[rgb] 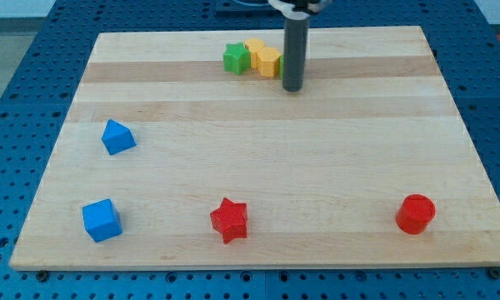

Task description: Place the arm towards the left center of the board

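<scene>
Camera view has my tip (292, 87), a bare rod gripping nothing, near the board's (258, 171) top edge beside the yellow blocks (263, 58), so the left-centre target lies well apart.

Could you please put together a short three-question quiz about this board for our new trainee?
1. True or false: my tip rests just right of the yellow blocks near the view's top.
2. Which block lies nearest the view's bottom-right corner? A) red star B) red cylinder C) blue cube
3. Fill in: the green block touches the ____ blocks.

Key: 1 true; 2 B; 3 yellow.
</scene>
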Robot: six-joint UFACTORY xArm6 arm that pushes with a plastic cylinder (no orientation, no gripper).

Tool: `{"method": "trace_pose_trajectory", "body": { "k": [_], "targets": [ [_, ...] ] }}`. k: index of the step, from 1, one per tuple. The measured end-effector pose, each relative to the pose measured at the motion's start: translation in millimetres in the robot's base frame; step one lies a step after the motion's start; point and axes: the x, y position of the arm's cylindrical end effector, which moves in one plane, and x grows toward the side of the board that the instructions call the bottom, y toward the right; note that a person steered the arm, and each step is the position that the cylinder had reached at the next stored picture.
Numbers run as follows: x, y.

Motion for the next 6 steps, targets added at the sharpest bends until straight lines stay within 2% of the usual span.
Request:
{"method": "trace_pose_trajectory", "body": {
  "k": [1,2,3,5,6],
  "targets": [
    [54.5,3.6],
    [64.0,-69.2],
    [64.0,-165.4],
    [7.1,-330.2],
    [9.8,-368.4]
  ]
}}
